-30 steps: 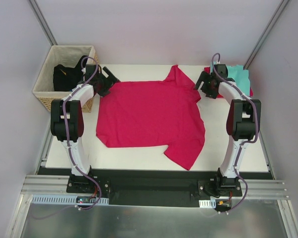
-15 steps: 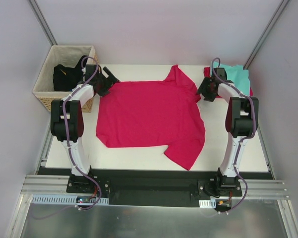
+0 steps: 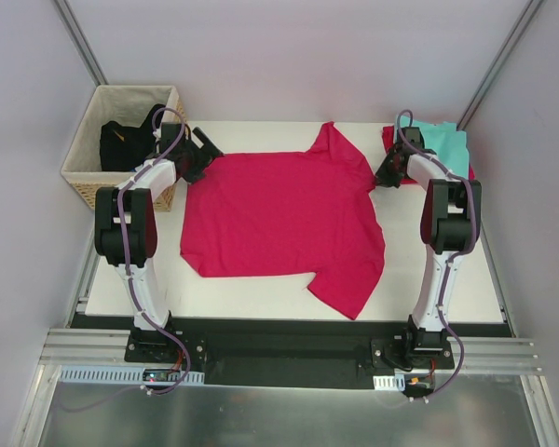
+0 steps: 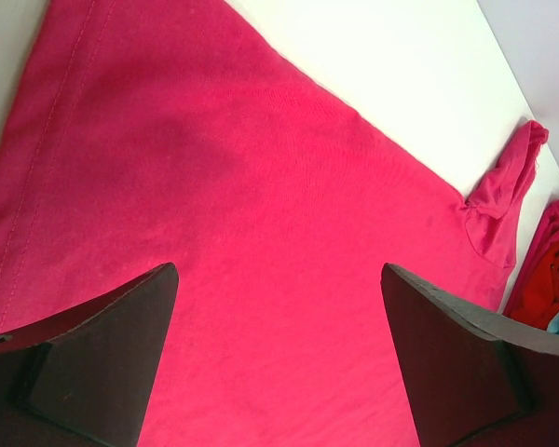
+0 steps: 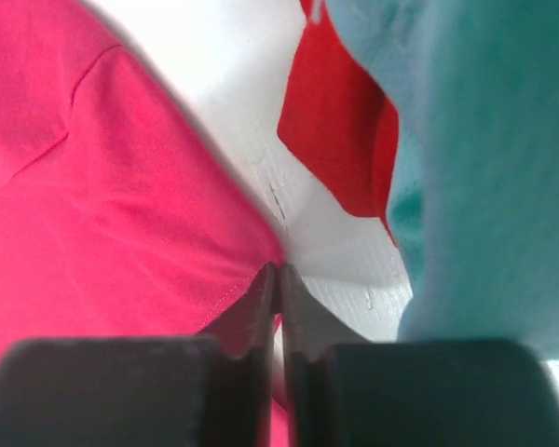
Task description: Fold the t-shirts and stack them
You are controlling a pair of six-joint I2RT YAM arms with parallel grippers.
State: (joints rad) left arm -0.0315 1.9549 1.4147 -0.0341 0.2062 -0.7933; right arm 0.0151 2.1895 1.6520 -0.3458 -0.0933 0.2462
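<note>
This is a robotics lab test cell. A left arm (image 3: pixel 126 228) and a right arm (image 3: pixel 447 219) stand bolted to an aluminium rail (image 3: pixel 84 352) at the edge of a white table (image 3: pixel 261 293) — plain grey walls (image 3: pixel 289 56) and bare metal struts (image 3: pixel 79 42) box it in.

There are three t-shirts in all: one magenta-pink t-shirt (image 3: pixel 279 219), one teal t-shirt (image 3: pixel 447 144) and one red t-shirt (image 5: pixel 340 130). There is one wicker basket (image 3: pixel 84 177), with one black garment (image 3: pixel 121 144) inside it, and one white surface (image 3: pixel 261 291). Two robot arms are present, the left arm (image 3: pixel 130 233) and the right arm (image 3: pixel 447 223). Each carries one gripper, making two: the left gripper (image 4: pixel 278 279) and the right gripper (image 5: pixel 278 279). Each gripper has two fingers, four altogether.
</note>
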